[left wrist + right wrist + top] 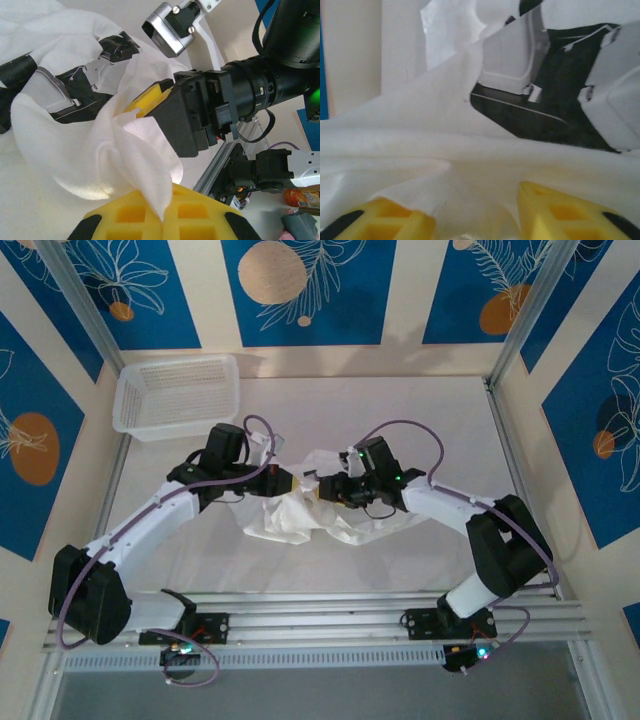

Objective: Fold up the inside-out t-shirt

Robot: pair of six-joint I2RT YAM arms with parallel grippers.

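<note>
Now: white t-shirt (292, 520) bunched, wrinkled, mid-table; left end effector (291, 483) pinching it, right end effector (321, 490) closing on it.

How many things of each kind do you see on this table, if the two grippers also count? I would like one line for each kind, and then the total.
white t-shirt: 1
white mesh basket: 1
grippers: 2, the left gripper and the right gripper
Total: 4
</note>
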